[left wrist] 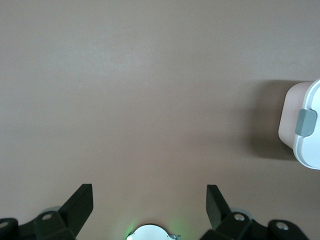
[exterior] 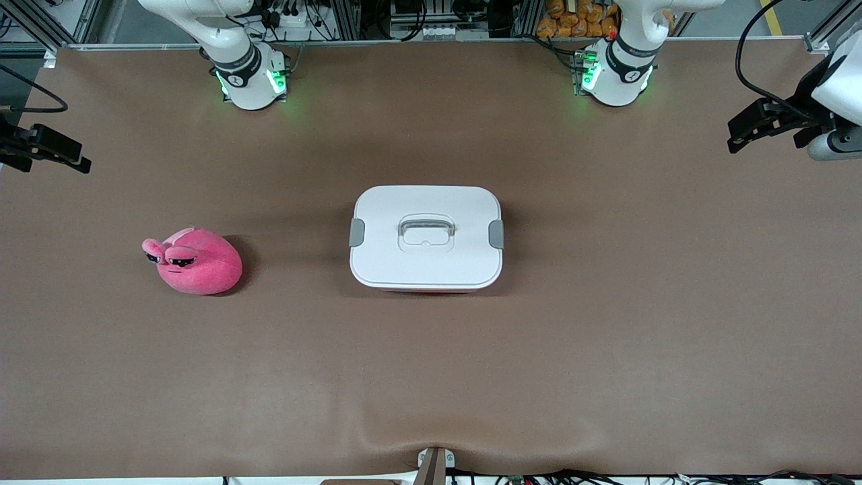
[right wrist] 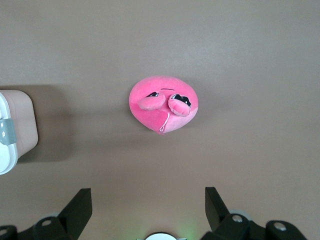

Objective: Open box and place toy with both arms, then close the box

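The box (exterior: 426, 236) stands shut in the middle of the table, its white lid held by a grey clip at each end, with a clear recessed handle on top. The pink toy (exterior: 195, 261) lies on the table toward the right arm's end, apart from the box. My left gripper (exterior: 741, 135) hangs open over the table's edge at the left arm's end; the left wrist view shows the left gripper (left wrist: 150, 192) empty and the box (left wrist: 306, 125) off to one side. My right gripper (exterior: 77, 160) is open over the other end. The right gripper (right wrist: 148, 195) is empty, short of the toy (right wrist: 164, 104).
Brown mat (exterior: 606, 337) covers the table and bulges slightly at the front edge around a small bracket (exterior: 434, 465). Both arm bases (exterior: 252, 77) (exterior: 616, 74) stand along the back edge, with cables and clutter past them.
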`<state>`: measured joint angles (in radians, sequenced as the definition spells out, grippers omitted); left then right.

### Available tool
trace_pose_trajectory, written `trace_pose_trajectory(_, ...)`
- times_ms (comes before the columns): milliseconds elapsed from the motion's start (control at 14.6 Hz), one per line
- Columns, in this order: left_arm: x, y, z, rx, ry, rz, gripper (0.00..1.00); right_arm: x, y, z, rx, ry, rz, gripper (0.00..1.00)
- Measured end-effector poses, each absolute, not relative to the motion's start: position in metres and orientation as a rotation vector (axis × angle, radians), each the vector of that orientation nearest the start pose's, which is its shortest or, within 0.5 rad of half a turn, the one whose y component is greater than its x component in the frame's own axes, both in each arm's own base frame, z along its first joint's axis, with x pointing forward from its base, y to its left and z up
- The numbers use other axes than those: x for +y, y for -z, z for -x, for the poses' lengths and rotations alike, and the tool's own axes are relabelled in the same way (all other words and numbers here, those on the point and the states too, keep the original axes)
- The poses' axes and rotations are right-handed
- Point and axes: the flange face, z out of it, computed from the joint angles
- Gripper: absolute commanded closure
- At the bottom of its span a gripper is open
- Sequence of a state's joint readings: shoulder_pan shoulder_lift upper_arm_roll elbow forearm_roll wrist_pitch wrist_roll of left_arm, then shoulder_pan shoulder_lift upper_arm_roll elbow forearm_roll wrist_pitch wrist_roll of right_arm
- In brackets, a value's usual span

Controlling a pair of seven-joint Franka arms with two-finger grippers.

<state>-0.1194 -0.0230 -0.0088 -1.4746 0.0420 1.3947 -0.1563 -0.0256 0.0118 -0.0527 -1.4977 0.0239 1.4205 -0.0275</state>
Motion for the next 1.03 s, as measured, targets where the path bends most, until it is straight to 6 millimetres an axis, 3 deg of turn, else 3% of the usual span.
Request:
trace_pose_trajectory(687,-0.064,-0.666,-0.525,-0.047,-0.081,3.090,0.00,-0.040,-0.636,-0.541,0.077,-0.149,3.109,0.00)
trace_pose_trajectory(1030,-0.087,-0.662,-0.524,0.017,-0.092,3.087,0.00,-0.040,-0.636,-0.541,0.078,-0.149,3.109,0.00)
